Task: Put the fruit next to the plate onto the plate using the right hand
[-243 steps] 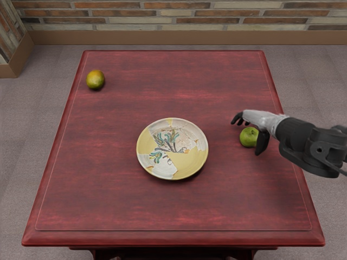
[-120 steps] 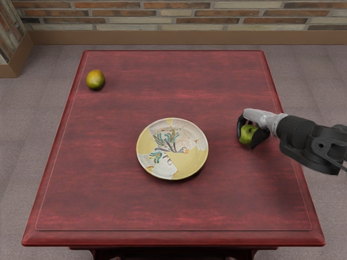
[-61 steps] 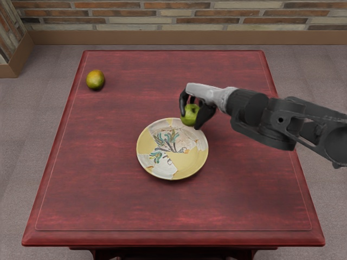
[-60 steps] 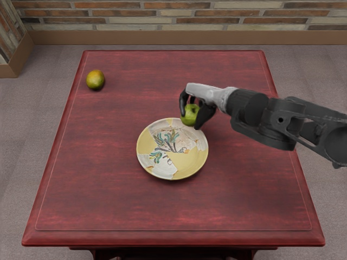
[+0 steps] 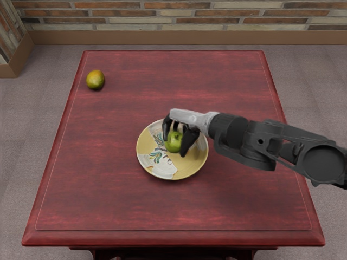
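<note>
In the head view, the green apple [image 5: 174, 142] was gripped by the curled fingers of the right hand [image 5: 176, 132], whose arm was extended in from the right edge. The apple was held over the middle of the painted plate [image 5: 160, 166]; contact with the plate could not be judged. A yellow-green fruit [image 5: 95, 79] was seen near the far left corner of the red table [image 5: 108, 189], well apart.
</note>
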Motion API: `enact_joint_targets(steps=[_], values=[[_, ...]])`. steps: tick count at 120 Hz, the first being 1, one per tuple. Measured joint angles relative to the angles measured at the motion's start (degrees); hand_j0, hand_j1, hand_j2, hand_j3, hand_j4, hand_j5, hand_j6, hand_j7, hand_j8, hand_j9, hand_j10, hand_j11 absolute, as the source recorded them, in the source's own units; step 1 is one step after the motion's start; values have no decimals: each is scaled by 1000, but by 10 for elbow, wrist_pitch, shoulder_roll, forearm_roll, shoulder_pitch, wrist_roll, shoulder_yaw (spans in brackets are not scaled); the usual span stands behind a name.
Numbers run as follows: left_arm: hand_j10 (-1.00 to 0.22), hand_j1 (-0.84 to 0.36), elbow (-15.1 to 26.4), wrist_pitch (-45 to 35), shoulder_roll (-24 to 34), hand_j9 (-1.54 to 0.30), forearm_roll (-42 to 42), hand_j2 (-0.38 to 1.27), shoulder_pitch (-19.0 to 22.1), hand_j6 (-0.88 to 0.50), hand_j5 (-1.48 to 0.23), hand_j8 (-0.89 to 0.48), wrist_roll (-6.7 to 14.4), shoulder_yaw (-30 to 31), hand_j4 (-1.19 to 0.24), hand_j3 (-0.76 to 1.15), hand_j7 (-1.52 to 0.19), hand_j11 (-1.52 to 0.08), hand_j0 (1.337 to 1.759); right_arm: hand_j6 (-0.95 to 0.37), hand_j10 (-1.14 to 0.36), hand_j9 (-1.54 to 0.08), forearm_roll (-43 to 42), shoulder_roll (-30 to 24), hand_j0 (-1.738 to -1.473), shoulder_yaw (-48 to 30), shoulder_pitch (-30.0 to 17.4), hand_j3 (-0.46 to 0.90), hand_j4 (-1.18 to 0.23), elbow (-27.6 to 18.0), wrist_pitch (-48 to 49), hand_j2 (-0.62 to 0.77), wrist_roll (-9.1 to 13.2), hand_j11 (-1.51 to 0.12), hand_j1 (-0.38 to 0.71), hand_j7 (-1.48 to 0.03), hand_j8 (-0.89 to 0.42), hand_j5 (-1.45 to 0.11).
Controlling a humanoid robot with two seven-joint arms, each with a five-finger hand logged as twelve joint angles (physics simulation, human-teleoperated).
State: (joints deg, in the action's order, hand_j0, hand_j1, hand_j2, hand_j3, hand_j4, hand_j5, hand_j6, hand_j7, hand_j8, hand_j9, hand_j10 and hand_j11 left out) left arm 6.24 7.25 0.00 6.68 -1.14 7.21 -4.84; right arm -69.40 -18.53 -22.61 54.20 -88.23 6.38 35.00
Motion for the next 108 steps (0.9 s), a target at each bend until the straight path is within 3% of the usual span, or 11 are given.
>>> enact_joint_targets(steps=[16,37,63,88,108], values=[[-9,339,0,0,0,-11,0,2,0,-9,-11,-9,0,0,-9,0,-11,-11,1658,-143,-319,-530,18,2,-1657,-10,1,0,-348,-2,3,181,0,-534,-54,-485,-126,-541],[-9,339,0,0,0,-11,0,2,0,-9,-11,-9,0,0,-9,0,-11,-11,1658,-62,-136,-225,120,-28,-1658,-81,4,0,-149,-3,57,77,0,-227,-224,-206,-55,-230],[-9,339,0,0,0,-11,0,2,0,-9,-11,-9,0,0,-9,0,-11,-11,1658,-23,-48,-78,378,-181,-1658,-153,1,0,-52,1,246,27,0,-78,-306,-71,-20,-80],[-9,339,3,0,0,-11,0,2,-2,-9,-11,-9,0,0,-9,0,-11,-11,1658,-9,-18,-28,515,-300,-1658,-172,-5,0,-20,32,281,10,0,-28,-334,-26,-8,-29],[-9,339,5,0,0,-11,1,2,-3,-9,-11,-9,0,-2,-9,0,-11,-11,1658,-5,-8,-12,582,-349,-1658,-178,-6,0,-9,52,285,5,0,-13,-343,-11,-4,-13]])
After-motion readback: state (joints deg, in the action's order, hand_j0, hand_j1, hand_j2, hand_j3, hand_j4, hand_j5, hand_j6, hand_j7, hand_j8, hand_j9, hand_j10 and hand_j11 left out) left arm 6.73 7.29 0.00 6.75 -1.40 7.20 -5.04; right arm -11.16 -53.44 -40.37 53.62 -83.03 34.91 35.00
